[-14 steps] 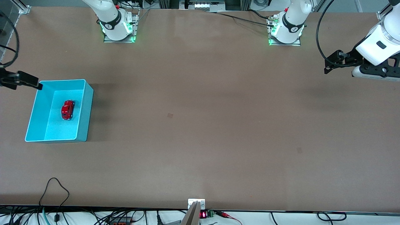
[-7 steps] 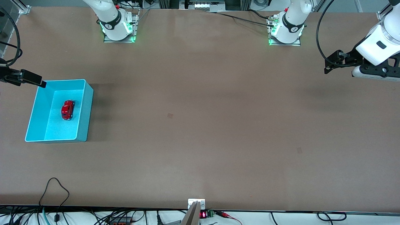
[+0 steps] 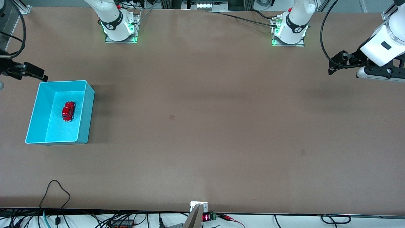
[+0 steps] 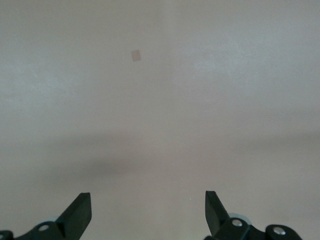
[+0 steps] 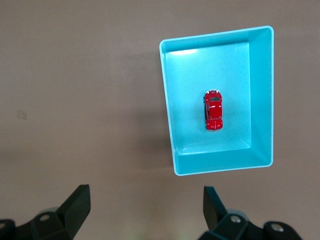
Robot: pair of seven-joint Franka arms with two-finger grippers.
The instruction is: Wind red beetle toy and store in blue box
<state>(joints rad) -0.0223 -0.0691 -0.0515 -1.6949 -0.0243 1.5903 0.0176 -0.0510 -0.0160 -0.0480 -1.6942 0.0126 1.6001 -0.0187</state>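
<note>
The red beetle toy (image 3: 68,111) stands on its wheels on the floor of the blue box (image 3: 89,114), at the right arm's end of the table. In the right wrist view the toy (image 5: 213,110) lies mid-floor inside the box (image 5: 261,95). My right gripper (image 5: 145,192) is open and empty, up in the air over bare table just off the box's corner. My left gripper (image 4: 147,197) is open and empty, and it waits high over bare table at the left arm's end.
A small square mark (image 3: 172,117) is on the brown tabletop near the middle; it also shows in the left wrist view (image 4: 135,55). Cables (image 3: 57,190) lie along the table edge nearest the front camera. The arm bases (image 3: 120,30) stand along the farthest edge.
My right gripper has drawn off the box's corner, toward the robots' side of the table. The toy, the box and the left arm have not moved.
</note>
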